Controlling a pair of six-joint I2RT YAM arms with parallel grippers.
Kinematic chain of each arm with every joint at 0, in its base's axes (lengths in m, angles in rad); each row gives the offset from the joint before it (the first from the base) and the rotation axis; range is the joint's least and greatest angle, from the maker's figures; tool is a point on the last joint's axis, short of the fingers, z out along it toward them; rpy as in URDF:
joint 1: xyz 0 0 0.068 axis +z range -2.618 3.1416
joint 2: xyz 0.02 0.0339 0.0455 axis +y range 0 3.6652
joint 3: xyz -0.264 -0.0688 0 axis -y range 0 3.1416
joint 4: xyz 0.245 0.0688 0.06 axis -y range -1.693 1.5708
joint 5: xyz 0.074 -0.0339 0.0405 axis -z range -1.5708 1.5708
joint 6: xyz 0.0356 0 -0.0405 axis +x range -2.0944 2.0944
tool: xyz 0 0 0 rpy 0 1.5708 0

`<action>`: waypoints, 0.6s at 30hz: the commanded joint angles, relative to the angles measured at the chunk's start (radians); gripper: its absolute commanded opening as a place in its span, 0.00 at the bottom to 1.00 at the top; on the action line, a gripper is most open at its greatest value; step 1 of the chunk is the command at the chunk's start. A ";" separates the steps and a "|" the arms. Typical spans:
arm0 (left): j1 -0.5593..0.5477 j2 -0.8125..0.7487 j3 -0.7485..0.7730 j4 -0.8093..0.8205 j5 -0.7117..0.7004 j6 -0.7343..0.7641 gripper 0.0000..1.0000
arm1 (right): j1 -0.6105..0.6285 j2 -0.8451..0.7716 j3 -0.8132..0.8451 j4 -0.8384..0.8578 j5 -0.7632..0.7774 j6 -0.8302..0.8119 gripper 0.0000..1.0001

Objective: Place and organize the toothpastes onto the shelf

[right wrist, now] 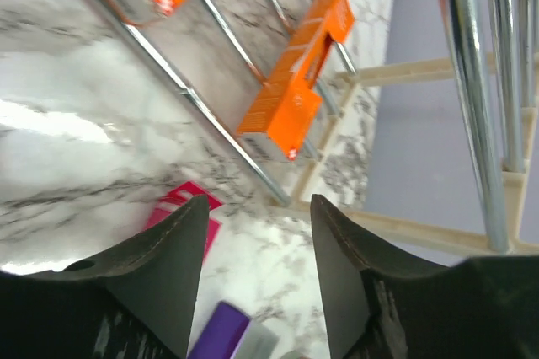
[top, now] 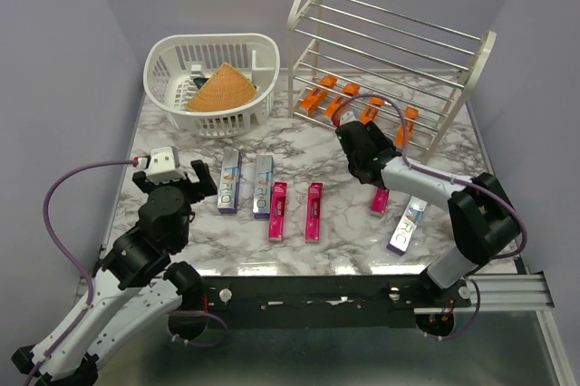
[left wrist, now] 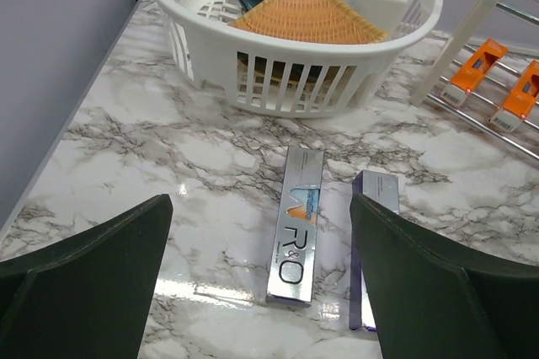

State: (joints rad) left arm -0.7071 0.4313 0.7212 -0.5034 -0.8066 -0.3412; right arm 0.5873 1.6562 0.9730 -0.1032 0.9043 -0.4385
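Your right gripper (right wrist: 257,216) hangs at the near front of the shelf (top: 304,7), fingers partly apart with nothing between them. Four orange toothpaste cartons (top: 342,101) lie side by side on the shelf's lowest rods, at the far right of the marble table (top: 344,232). In the right wrist view one of them lies just beyond the fingertips, next to the shelf's end frame.

Your left gripper (left wrist: 261,207) is spread wide and empty. It hovers over the near left of the table and points at two silver cartons (top: 228,183), which lie parallel and close together in front of the white slotted basket (top: 172,53). A tan woven cone (top: 222,89) rests in that basket.

Just right of the silver pair, two magenta cartons (top: 278,211) lie side by side. Beside your right arm, at the near right, lie a third magenta carton (top: 381,201) and a third silver carton (top: 408,226).
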 commanded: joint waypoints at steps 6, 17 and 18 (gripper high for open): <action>0.012 -0.020 -0.016 0.023 0.020 0.010 0.99 | 0.097 -0.267 0.007 -0.289 -0.343 0.536 0.74; 0.018 -0.048 -0.020 0.016 -0.003 0.008 0.99 | 0.097 -0.536 -0.192 -0.434 -0.438 0.983 0.92; 0.018 -0.043 -0.020 0.016 -0.002 0.008 0.99 | 0.097 -0.559 -0.223 -0.426 -0.447 1.035 0.92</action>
State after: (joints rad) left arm -0.6994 0.3920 0.7170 -0.4957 -0.7982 -0.3405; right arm 0.6811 1.1820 0.8650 -0.4526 0.5385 0.3374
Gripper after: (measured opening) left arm 0.991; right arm 0.919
